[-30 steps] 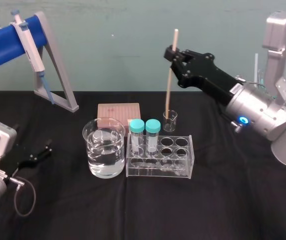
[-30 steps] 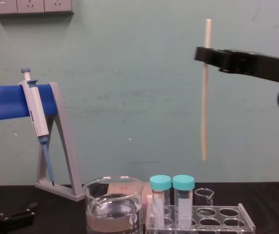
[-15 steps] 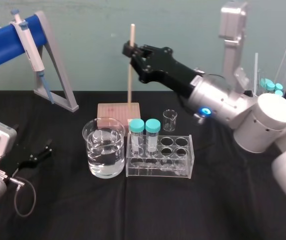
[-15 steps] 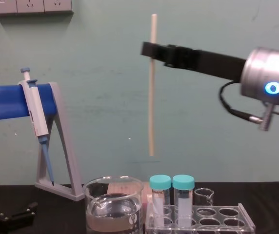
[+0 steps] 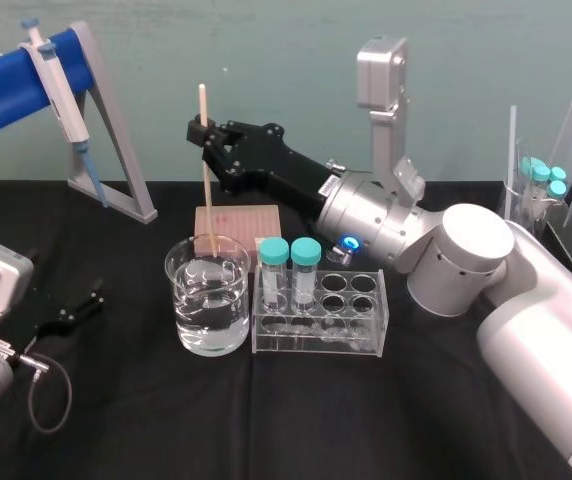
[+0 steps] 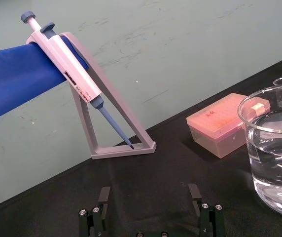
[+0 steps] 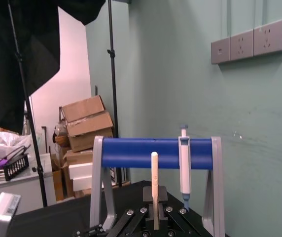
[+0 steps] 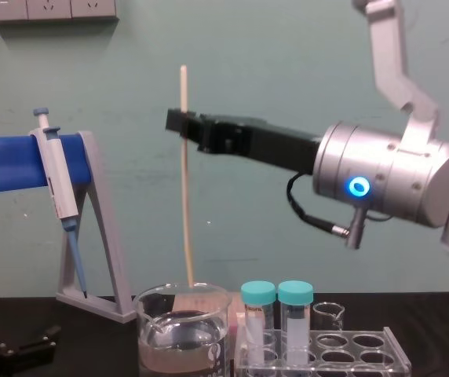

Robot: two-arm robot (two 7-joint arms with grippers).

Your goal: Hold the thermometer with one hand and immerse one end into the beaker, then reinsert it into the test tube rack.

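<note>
Left gripper [image 6: 151, 219] lies parked on the table at far left, fingers spread and holding nothing. Over the beaker [image 5: 188, 305] my right gripper [image 5: 206, 131] is clamped on the upper part of the thermometer [image 8: 185, 196], which hangs upright with its lower end about level with the rim. I judge that the dip and the return to the test tube rack [image 5: 358, 342] remain. I cannot make out whether the tip sits inside the mouth or just behind it.
</note>
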